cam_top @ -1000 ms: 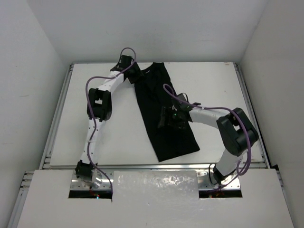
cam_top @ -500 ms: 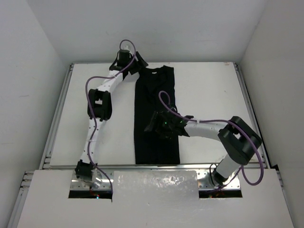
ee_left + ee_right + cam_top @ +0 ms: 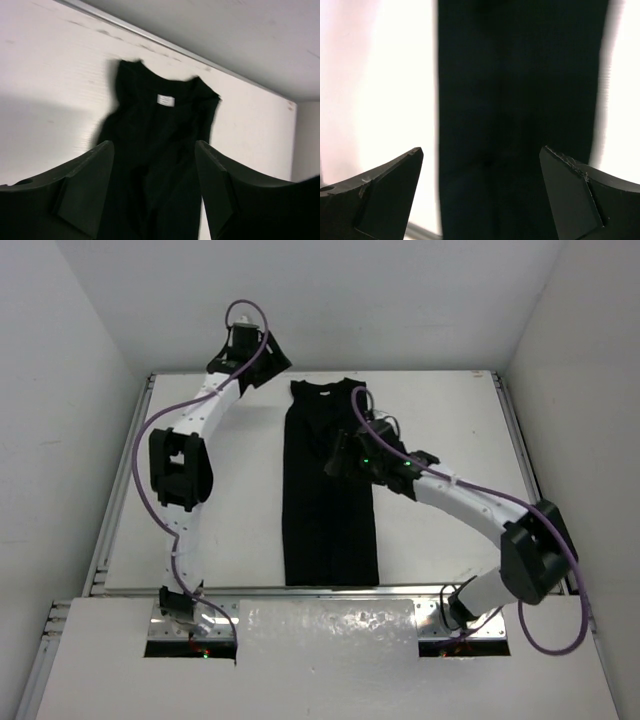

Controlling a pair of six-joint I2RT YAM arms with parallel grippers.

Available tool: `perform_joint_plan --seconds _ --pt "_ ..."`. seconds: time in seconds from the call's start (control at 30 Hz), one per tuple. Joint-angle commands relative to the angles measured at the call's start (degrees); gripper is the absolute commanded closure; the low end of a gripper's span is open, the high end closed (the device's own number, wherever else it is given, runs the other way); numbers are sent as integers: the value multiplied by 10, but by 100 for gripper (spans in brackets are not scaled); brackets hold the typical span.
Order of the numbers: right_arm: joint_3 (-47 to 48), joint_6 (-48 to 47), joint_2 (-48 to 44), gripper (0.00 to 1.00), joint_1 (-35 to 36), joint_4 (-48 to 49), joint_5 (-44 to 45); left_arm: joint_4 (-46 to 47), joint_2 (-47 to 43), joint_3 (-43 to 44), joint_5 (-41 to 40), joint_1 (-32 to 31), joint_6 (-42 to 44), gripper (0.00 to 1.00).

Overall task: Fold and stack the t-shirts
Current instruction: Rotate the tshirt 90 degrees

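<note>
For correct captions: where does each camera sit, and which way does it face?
Top external: above, behind the bases, looking down on the table; both arms show.
Left wrist: on left gripper, facing the shirt, collar end; both open fingers show.
Right wrist: on right gripper, looking down on the shirt; both open fingers show.
Shared: all show the shirt.

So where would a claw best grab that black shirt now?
Probably the hem corners, coming from above at the near edge. The shirt lies flat as a long narrow strip, collar far away, so lifting the hem towards the collar would halve it.
</note>
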Motion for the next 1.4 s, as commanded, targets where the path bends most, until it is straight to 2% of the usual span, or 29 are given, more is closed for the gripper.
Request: perform_joint_plan --seconds 0.0,0.1,0.17,0.27,0.47,0.6,0.73,0.87,1.1,1.37 --pt "-56 -49 -95 1 -50 -9 14 -12 29 -23 34 -34 -35 36" --pt "-110 -74 -160 1 -66 -4 20 32 69 -31 98 -35 -44 41" --pt "-122 -99 -199 1 -69 -18 16 84 86 -48 166 -36 -44 43" --pt "-125 -124 -230 1 -72 -54 13 126 113 -38 221 -37 -39 44" --pt "-146 -135 -277 1 -72 -73 -7 129 121 -65 211 -38 -34 50" --pt "-154 -136 -292 1 -72 -72 -6 148 123 -75 224 -40 -39 68" --pt "-155 -137 -287 1 -71 -74 -10 178 105 -90 238 -45 -43 70" --pt "-158 -134 -275 1 -72 -71 -16 185 100 -85 251 -49 -41 87" --pt "-156 -137 -259 1 -71 -73 -30 233 55 -124 249 -60 -22 90" --pt "-155 -140 -260 1 -72 -76 -38 278 55 -130 258 -93 -20 91"
